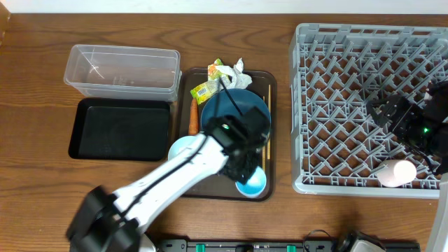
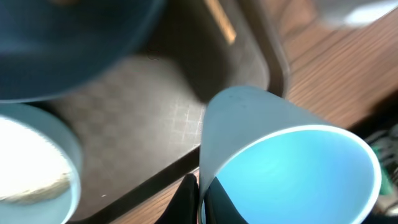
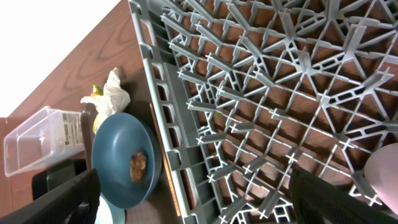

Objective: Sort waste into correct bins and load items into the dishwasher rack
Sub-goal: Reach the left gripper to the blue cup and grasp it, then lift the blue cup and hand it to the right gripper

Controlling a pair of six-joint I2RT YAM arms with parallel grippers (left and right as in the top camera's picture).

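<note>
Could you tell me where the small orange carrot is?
Overhead, the carrot lies at the brown serving tray's left side, between the shallow black tray and the dark blue round dish.

Serving tray point(image 1: 183, 78) is packed, with dish point(image 1: 241, 103), bowl point(image 1: 180, 145), blue cup point(image 1: 255, 184) and left arm point(image 1: 175, 169) leaving only narrow gaps; tub point(image 1: 122, 66) and black tray point(image 1: 122, 130) are open from above; the left half of rack point(image 1: 329, 105) is free, while right gripper point(image 1: 383, 112) and pink cup point(image 1: 396, 173) crowd its right side.
</note>
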